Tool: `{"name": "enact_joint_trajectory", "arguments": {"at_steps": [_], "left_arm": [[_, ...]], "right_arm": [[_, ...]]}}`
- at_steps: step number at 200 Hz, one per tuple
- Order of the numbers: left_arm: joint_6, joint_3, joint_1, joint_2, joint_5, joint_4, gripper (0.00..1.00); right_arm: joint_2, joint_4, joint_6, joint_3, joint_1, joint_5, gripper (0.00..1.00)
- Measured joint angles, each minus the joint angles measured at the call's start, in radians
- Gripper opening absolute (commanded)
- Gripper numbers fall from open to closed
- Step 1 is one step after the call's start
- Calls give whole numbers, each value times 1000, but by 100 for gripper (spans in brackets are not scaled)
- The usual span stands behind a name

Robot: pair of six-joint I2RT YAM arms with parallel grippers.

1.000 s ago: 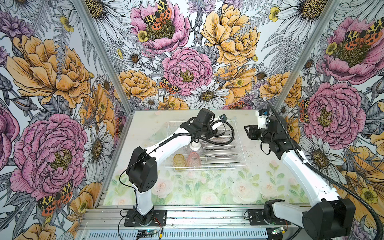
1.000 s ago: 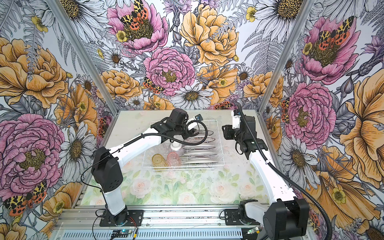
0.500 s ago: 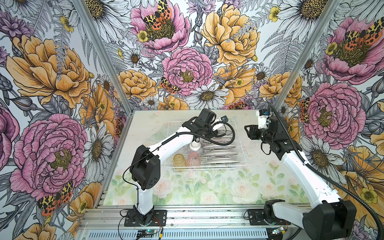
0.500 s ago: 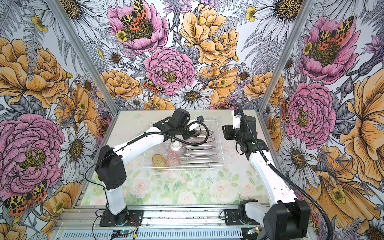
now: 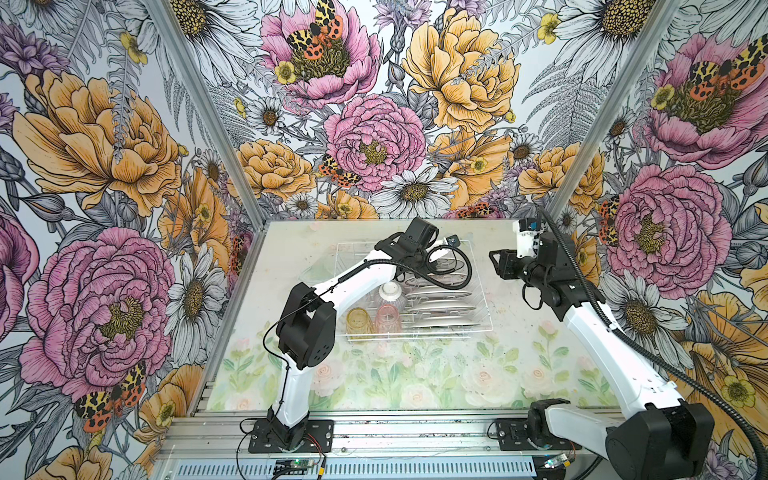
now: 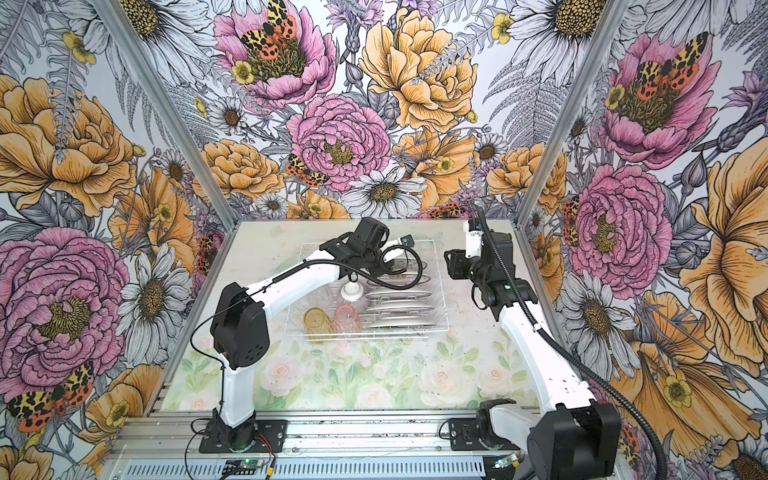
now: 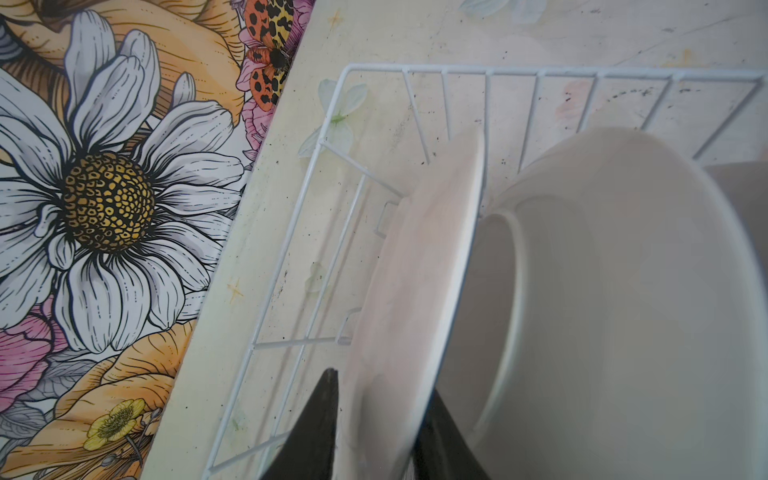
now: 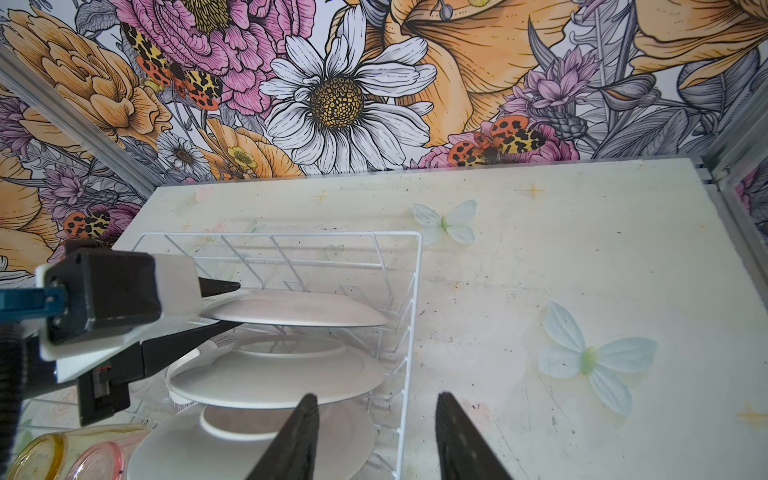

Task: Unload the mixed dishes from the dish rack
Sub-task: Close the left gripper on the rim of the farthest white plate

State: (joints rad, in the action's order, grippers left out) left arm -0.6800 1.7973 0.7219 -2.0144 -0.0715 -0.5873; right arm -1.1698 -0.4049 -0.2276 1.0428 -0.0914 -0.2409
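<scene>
Here, left jaws narrowly straddle the farthest plate [image 8: 299, 309] — right jaws half-open, empty.

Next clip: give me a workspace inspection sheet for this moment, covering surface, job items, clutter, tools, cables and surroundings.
Surface: pale floral-print table, speckled with dark marks.
Job's things: dish rack holds five plates on edge, an upturned bowl, a yellow tumbler and a pink tumbler.
Clutter: nothing seen.
Tools: left tool straddles the far plate at its rim, grip unclear; right tool open, empty, off the rack's right side.
Cables: left arm's black hose loops over the plates.
Surroundings: floral wall panels on three sides.
</scene>
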Motion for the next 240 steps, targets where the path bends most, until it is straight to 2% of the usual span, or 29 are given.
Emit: {"name": "enact_joint_trajectory", "arguments": {"at_steps": [83,92,127,240], "left_arm": [[-59,5,-1,-21,-92,40,12],[-67,5,-2,-22,-104,49,7],[-98,3,-3,-23,-143,75,0],[-100,-53,22,-3,-229,137,0]], "right_arm": [[0,0,0,0,0,0,48],[0,0,0,0,0,0,48],[0,0,0,0,0,0,48],[0,0,0,0,0,0,48]]}}
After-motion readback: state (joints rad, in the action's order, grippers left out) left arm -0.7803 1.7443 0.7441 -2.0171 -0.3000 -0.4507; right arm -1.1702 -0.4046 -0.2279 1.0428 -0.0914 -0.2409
